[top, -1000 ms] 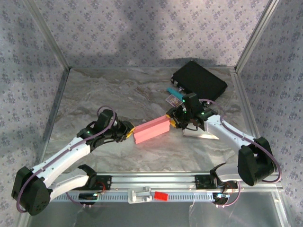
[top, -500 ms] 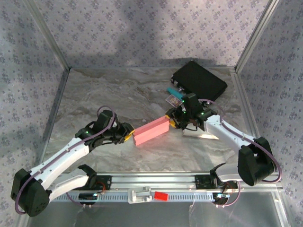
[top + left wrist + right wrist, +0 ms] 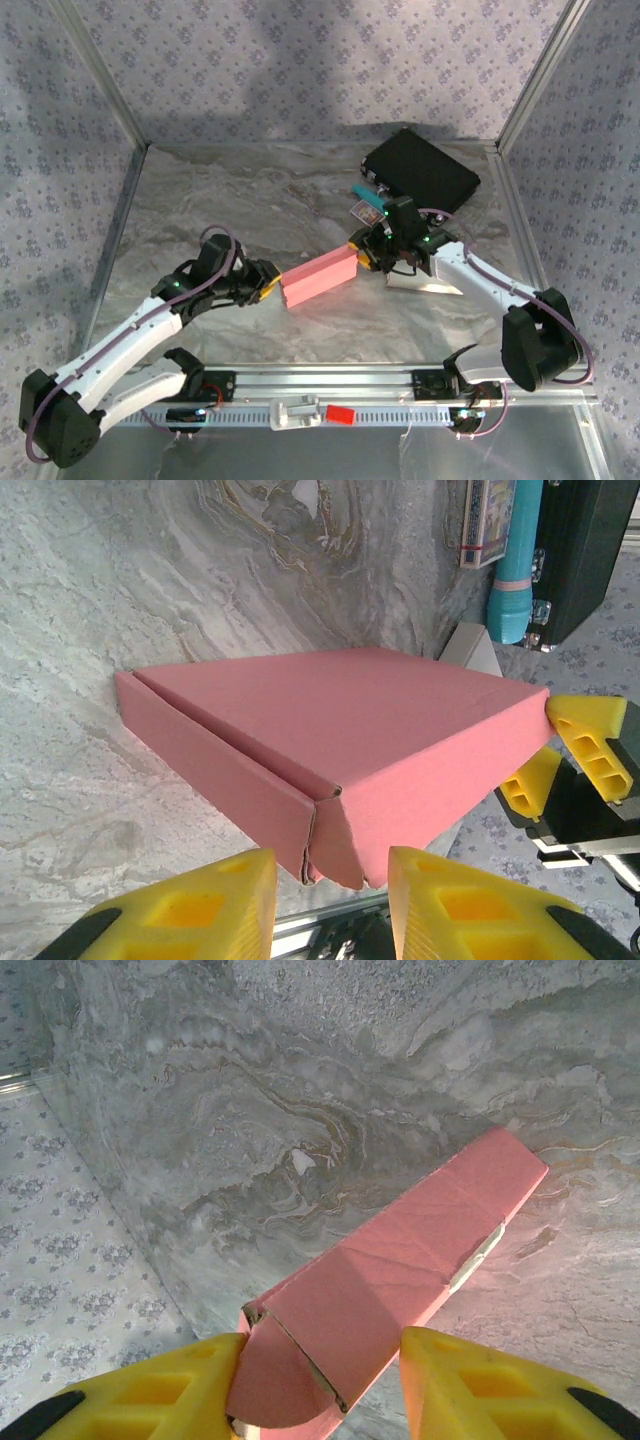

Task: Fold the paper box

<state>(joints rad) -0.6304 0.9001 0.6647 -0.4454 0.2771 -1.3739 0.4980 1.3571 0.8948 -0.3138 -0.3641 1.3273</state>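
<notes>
The pink paper box lies closed on the marble table, between the two arms. My left gripper is at its left end. In the left wrist view the box's near corner sits between the yellow fingers with a thin gap on each side, so the left gripper is open. My right gripper grips the box's right end. In the right wrist view its fingers bracket the end with the rounded flap. The right gripper is shut on the box.
A black case stands at the back right, with a teal tube and a small printed card beside it. A white wedge of paper lies under the right arm. Patterned walls enclose the table; a metal rail runs along the front.
My left gripper's jaws have spread off the box's left corner and the left arm has eased back slightly. The box and right gripper have stayed put.
</notes>
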